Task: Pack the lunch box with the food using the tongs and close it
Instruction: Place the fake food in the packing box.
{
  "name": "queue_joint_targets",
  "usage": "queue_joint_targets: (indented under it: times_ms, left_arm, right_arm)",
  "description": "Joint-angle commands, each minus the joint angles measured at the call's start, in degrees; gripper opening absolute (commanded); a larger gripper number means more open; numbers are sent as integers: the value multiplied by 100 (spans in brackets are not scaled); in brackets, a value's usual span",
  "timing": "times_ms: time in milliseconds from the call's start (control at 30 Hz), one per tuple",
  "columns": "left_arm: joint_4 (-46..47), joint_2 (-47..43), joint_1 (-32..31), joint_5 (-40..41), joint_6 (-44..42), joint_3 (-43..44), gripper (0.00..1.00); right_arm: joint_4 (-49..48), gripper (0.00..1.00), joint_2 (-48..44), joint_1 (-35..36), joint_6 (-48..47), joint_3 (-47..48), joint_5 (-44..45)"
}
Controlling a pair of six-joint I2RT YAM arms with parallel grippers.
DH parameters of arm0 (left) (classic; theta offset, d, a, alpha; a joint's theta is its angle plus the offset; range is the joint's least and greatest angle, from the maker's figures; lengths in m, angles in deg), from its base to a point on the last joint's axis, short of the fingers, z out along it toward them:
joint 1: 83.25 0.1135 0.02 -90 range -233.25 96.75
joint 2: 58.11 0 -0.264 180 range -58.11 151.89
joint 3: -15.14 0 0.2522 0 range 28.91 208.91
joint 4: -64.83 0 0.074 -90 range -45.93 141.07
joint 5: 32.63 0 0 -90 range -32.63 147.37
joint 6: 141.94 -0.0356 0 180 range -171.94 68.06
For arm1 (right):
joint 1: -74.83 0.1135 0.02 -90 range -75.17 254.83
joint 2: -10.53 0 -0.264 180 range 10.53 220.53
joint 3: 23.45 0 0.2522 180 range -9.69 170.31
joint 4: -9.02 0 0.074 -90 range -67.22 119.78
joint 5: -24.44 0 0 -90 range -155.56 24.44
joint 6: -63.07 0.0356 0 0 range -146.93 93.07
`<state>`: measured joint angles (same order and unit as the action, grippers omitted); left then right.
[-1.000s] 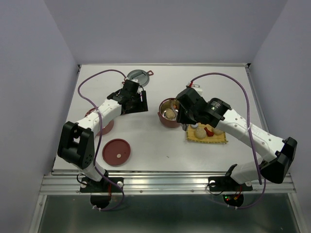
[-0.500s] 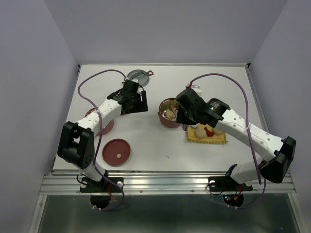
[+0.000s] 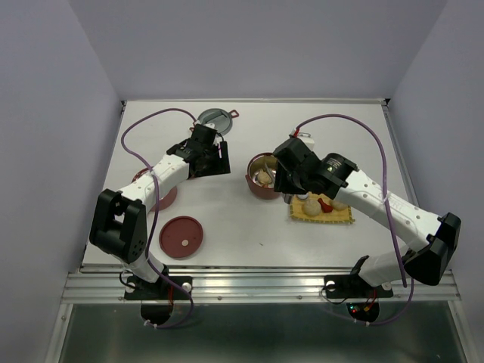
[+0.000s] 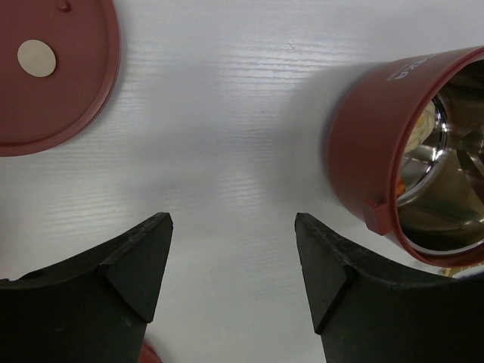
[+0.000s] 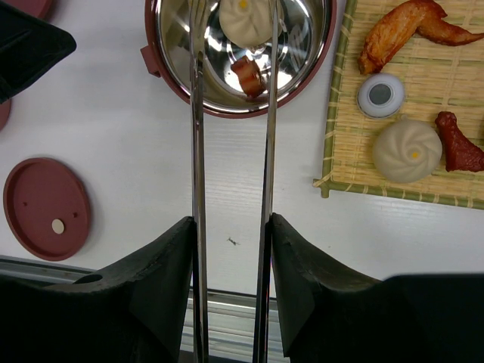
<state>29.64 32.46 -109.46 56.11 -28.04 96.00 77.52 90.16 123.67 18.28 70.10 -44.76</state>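
Tongs (image 5: pixel 197 151) sit pinched in the right fingers (image 5: pixel 166 287), tips spread over the lunch box (image 5: pixel 234 113) in the middle of the bench (image 5: pixel 113 113), left fingers (image 4: pixel 113 302) wide and empty; a slack squeeze could drop them.

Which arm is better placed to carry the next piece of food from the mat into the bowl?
Right: the right gripper holds the tongs, whose tips hang over the open tiffin bowl, right beside the woven mat with the bun. The left gripper is open and empty over the table.
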Motion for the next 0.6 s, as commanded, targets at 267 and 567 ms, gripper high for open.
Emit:
queue_joint_targets:
  times_ms: [267, 567]
  left_arm:
    - [-10, -267, -15, 64, -17, -47, 77]
    - [-10, -197, -24, 64, -26, -3, 77]
  right_arm:
    - [-201, 47, -422, 38, 111, 291, 477]
    - [510, 46, -958, 38, 453, 520, 1250]
